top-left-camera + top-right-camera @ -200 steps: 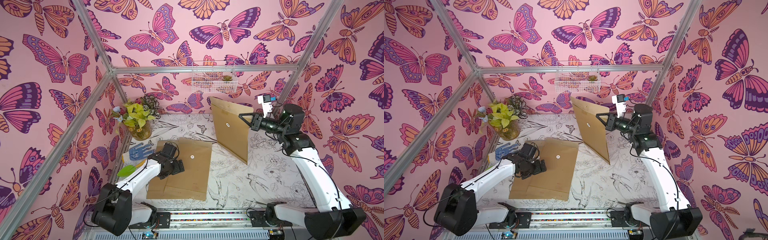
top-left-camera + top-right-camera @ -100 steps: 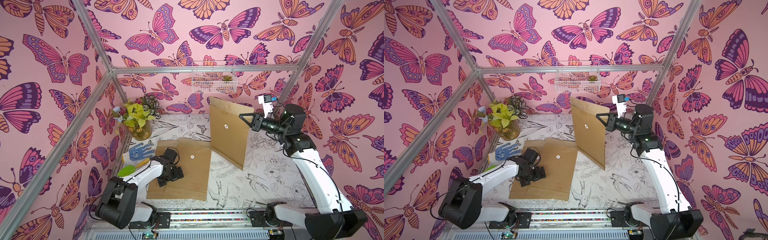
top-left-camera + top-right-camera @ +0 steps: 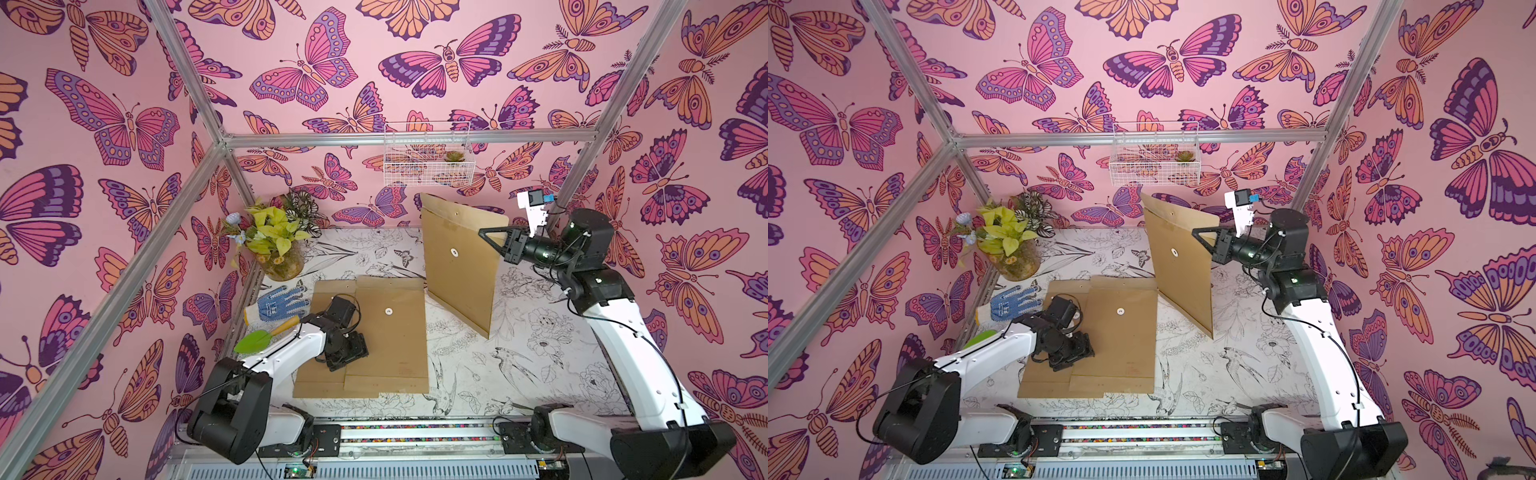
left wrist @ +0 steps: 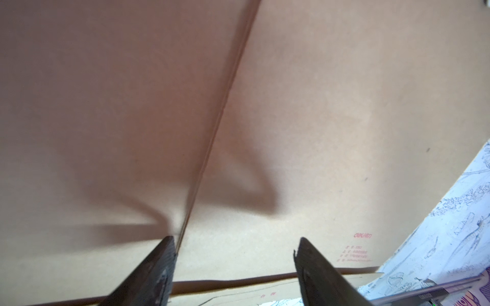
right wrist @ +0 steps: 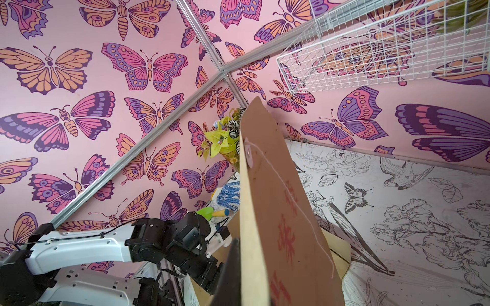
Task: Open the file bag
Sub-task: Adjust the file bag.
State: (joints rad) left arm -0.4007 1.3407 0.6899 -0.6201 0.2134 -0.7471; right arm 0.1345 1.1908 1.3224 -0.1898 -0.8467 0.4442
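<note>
Though walls (image 3: 374, 50) pink, tabletop (image 3: 540, 374) monochrome.

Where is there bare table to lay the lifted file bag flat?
Biggest bare patch: the front right of the table, between the flat file bags and the right arm. A smaller strip lies at the back, between the plant and the lifted file bag. Crowded: the left edge, with glove and trowel.

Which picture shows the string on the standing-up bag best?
The right wrist view: the string runs close-up down the held file bag. Both top views show only the bag's other side; the left wrist view, only flat bags.
</note>
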